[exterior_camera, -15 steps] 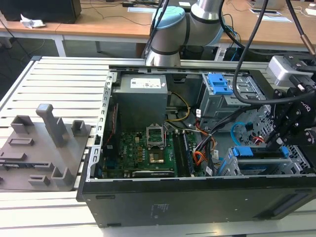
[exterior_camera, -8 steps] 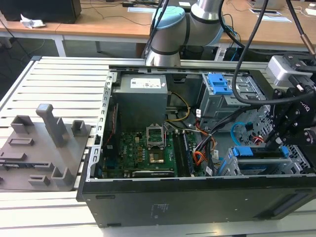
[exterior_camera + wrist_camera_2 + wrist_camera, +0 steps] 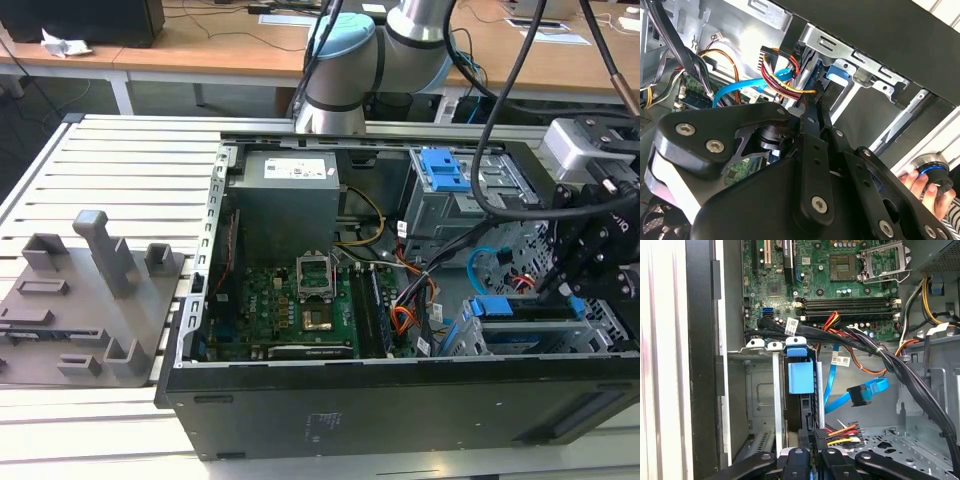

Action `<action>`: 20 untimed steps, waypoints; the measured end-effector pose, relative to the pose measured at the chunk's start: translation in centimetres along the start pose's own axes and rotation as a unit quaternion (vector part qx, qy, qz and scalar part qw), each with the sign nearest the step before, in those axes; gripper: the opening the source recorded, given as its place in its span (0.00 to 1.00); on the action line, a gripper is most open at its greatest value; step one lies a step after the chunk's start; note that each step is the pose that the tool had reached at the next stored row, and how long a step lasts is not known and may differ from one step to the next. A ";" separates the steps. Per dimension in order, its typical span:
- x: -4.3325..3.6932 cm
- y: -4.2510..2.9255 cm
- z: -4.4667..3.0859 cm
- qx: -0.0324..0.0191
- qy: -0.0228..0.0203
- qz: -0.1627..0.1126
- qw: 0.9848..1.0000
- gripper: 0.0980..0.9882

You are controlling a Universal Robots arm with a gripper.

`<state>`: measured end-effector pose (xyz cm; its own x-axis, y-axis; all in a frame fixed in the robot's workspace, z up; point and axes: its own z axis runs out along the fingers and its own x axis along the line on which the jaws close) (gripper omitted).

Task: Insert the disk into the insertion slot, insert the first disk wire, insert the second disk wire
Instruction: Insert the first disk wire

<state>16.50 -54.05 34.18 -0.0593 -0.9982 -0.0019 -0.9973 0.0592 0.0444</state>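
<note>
Setting: an open black tower computer case (image 3: 380,410) lies on its side on the ribbed aluminium tabletop (image 3: 100,150).
Disk: the disk (image 3: 801,377), a flat hard drive in a bright blue plastic carrier, sits edge-on inside the insertion slot (image 3: 776,390), a grey sheet-metal bay at the case's corner. This step looks done.
End effector: the black two-fingered end effector (image 3: 816,97) is at the disk's rear edge, its fingers pressed together on a black plug (image 3: 815,432) that trails red, yellow and black wires.
First wire: in hand. The plug is right at the back of the disk, but whether it is fully seated cannot be told.
Second wire: a light-blue flat cable (image 3: 862,392) with a black end hangs loose inside the case, apart from the disk — left to do.
</note>
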 end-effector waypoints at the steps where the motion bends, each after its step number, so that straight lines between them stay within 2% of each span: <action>1: 0.00 -0.01 0.01 0.000 0.000 0.000 1.000 0.07; 6: -0.06 -0.20 0.04 0.000 0.000 0.000 1.000 0.07; 7: -0.07 -0.22 0.04 0.000 0.000 0.000 1.000 0.15; 8: -0.07 -0.22 0.04 0.000 0.000 0.000 1.000 0.15; 9: -0.07 -0.20 -0.38 0.000 0.000 0.000 1.000 0.15; 10: -0.10 -0.15 -1.43 0.000 0.000 0.000 1.000 0.15; 11: -0.23 -0.11 -1.84 0.000 0.000 0.000 1.000 0.15; 13: -0.27 -0.05 -2.15 0.000 0.000 0.000 1.000 0.15; 14: -0.26 0.11 -2.26 0.000 0.000 0.000 1.000 0.07; 15: -0.22 0.69 -2.27 0.002 0.000 0.000 1.000 0.01; 17: -0.16 1.26 -2.28 0.004 0.000 0.000 1.000 0.01; 20: -0.16 1.35 -2.29 0.004 0.000 0.000 1.000 0.01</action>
<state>15.26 -53.82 36.52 -0.0591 -0.9983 -0.0024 -0.9976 0.0589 0.0358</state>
